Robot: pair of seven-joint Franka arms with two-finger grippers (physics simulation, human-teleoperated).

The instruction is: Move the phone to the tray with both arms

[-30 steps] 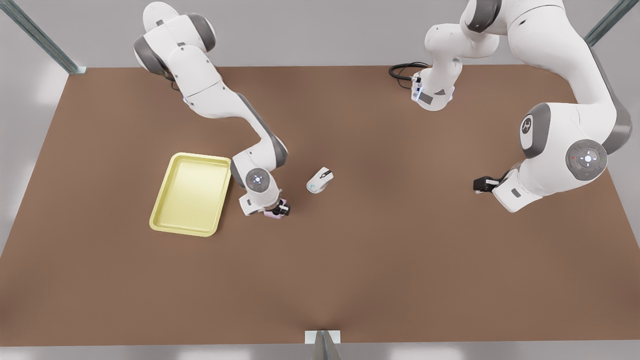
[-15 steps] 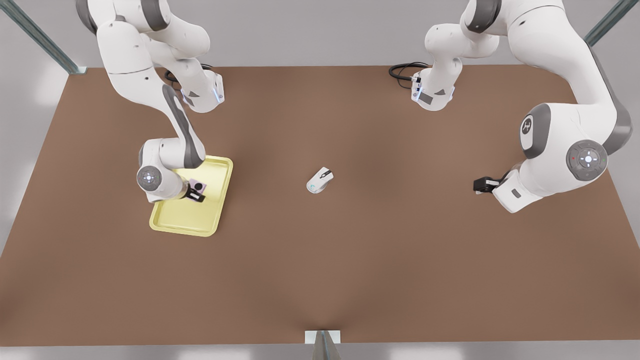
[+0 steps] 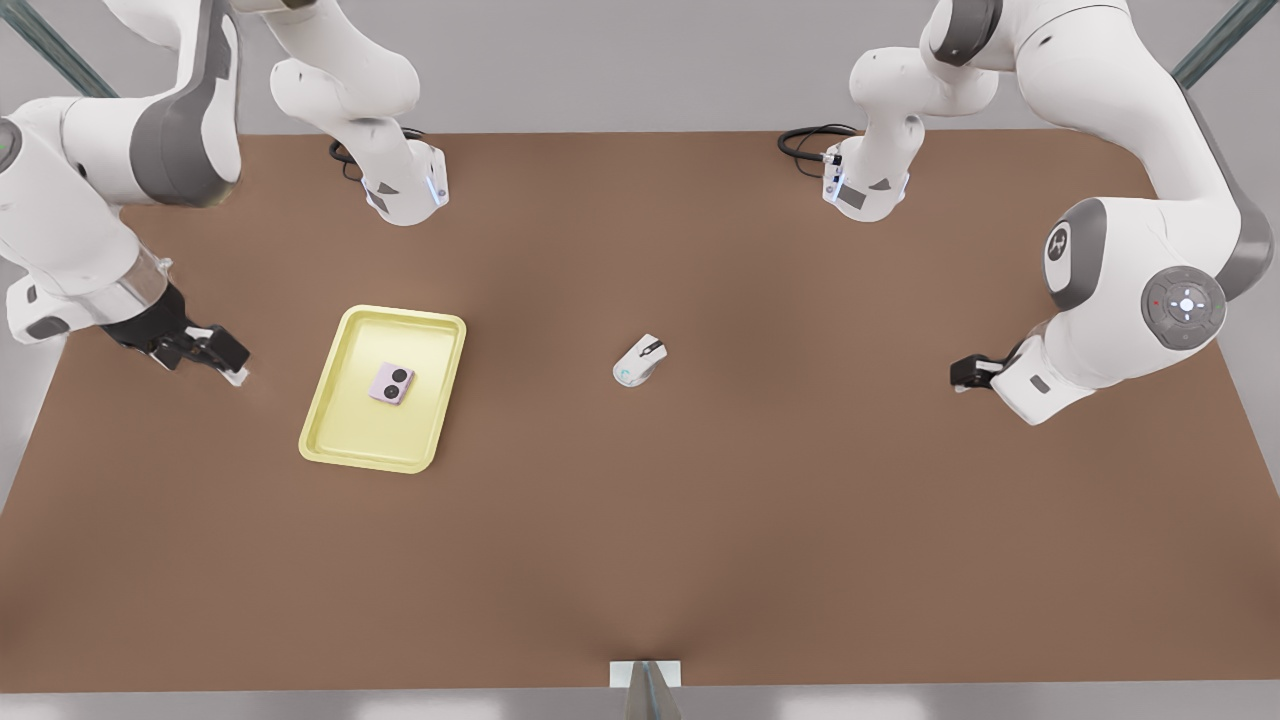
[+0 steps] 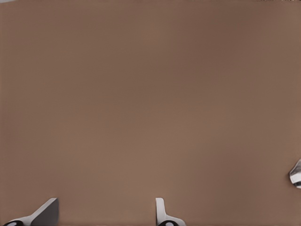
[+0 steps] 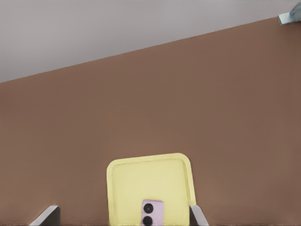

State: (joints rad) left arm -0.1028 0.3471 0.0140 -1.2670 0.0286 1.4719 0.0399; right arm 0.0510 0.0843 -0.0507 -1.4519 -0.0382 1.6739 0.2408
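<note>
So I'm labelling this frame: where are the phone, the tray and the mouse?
phone (image 3: 392, 383), front view, middle of its pink face.
tray (image 3: 345, 443), front view, bare floor near its lower rim.
mouse (image 3: 638, 361), front view, middle of its white shell.

Pale pink phone (image 3: 391, 383), pale yellow tray (image 3: 340, 432), brown table (image 3: 700, 520).

Front view looks steeply down over the whole desk (image 3: 700, 560); right wrist view shares its tray (image 5: 149, 181); left wrist view faces bare desk closely.
</note>
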